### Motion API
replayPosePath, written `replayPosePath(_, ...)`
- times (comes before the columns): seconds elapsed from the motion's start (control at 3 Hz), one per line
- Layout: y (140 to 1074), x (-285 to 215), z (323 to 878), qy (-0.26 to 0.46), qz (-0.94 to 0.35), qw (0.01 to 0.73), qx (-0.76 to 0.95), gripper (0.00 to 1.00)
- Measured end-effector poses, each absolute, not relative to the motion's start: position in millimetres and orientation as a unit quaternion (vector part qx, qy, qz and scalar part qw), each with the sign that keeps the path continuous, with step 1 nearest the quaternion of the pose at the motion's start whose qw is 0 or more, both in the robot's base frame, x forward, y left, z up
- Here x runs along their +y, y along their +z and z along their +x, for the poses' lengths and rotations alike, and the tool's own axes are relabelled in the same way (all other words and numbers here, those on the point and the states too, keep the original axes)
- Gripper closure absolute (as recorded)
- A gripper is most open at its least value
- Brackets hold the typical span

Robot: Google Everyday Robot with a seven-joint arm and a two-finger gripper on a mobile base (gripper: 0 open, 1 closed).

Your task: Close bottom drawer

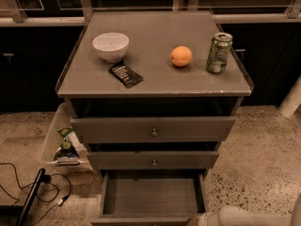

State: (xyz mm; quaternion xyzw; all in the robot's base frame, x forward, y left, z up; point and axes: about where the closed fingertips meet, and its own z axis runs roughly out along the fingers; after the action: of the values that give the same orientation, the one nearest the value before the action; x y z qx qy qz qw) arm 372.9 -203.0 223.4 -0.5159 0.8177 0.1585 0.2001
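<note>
The bottom drawer [150, 197] of the grey cabinet [155, 126] stands pulled out, its plain grey box empty inside. Its front panel runs along the bottom edge of the view and its knob is out of view. The middle drawer front [153, 160] and the taller top drawer front [153, 128] above it each carry a small round knob. My gripper [200, 219] sits at the right end of the bottom drawer's front panel, at the lower edge of the view, with my white arm [254, 216] reaching in from the right.
On the cabinet top stand a white bowl [111, 46], a dark snack packet [125, 75], an orange [181, 56] and a green can [218, 52]. A clear bin [59, 142] with items sits on the floor left of the cabinet. Black cables [28, 192] lie lower left.
</note>
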Motion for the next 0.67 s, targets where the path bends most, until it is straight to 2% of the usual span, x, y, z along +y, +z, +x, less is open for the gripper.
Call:
replayPosePath(0.33, 181, -199, 358, 0.175, -0.522, 0.196, 0.812, 1.0)
replayPosePath(0.67, 158, -195, 368, 0.168, -0.539, 0.208, 0.799, 1.0)
